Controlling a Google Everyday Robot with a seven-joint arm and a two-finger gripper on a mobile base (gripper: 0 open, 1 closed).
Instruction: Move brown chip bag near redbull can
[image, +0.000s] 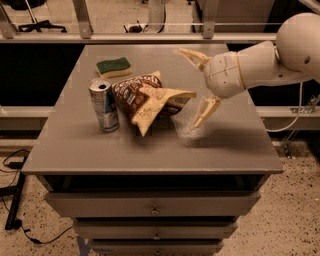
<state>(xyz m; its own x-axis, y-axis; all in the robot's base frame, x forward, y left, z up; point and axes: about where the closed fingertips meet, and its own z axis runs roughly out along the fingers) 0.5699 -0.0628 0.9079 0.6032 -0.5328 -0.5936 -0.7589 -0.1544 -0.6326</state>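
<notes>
The brown chip bag (149, 99) lies crumpled on the grey table (227, 147), a little left of the middle of the top. Its dark printed face is turned up and towards 10 o'clock. One tan-yellow end points down towards 6 o'clock, and the other stretches out towards 3 o'clock.

At the bag's 9 o'clock, just beside it, the redbull can (104, 105) stands upright with its open top showing. Whether the two touch I cannot tell; any gap is narrow. At the bag's 11 o'clock, further back on the table and apart from both, lies a green-and-yellow sponge (114, 66), green side up.

At the bag's 3 o'clock is the gripper (186, 86), which hovers over the table with its jaws spread wide and nothing held between them. One of its pale fingers (205, 111) slants down towards the table surface at about 4 o'clock from the bag. The other reaches out at about 1 o'clock, above the bag's level. The bag's right-hand tip points into the gap between them, and neither finger appears to press on it.

The white arm (265, 62) behind the gripper comes in from the 3 o'clock edge of the view. Under the table top sit drawers (152, 207).
</notes>
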